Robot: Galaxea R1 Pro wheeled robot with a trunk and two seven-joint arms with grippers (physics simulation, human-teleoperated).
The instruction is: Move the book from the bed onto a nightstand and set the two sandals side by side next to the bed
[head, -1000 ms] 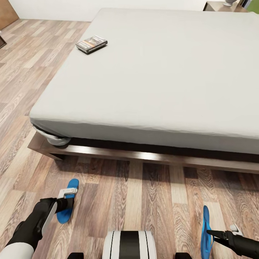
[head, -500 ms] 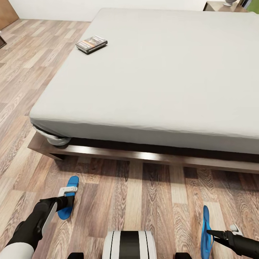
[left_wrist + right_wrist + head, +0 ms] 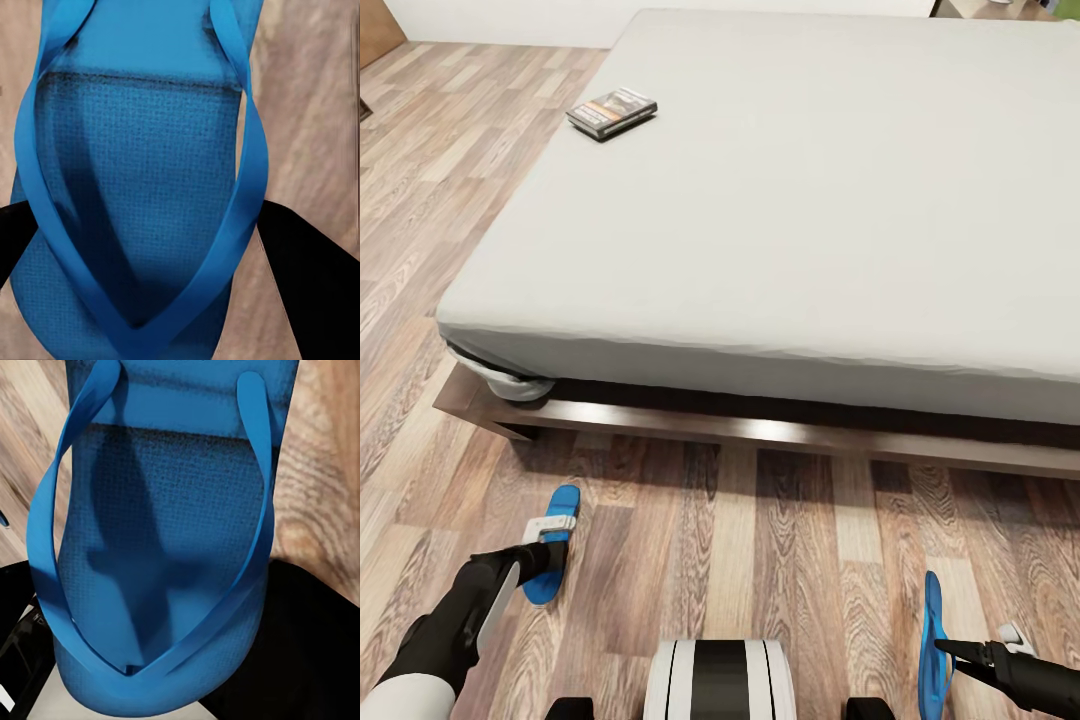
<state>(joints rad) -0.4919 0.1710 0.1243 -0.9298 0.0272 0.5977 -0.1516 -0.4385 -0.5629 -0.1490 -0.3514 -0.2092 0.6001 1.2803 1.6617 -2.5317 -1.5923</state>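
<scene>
Sandal [image 3: 550, 553] half under left hand [image 3: 536, 562], right sandal [image 3: 933, 640] edge-on, frame-cropped

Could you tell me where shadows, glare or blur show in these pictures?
Head view: a bright glare strip on the bed frame, dark shadow under the mattress. Left wrist view: the left sandal looks soft and blurred up close. Right wrist view: strap shadows fall across the right sandal sole.

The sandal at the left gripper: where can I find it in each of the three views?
Head view: the left sandal is low at the picture's left, held in the left gripper before the bed.
Left wrist view: this sandal is close up, a dark finger beside it.
Right wrist view: that one is the other sandal.
Shared landmark: wood-plank floor.
</scene>
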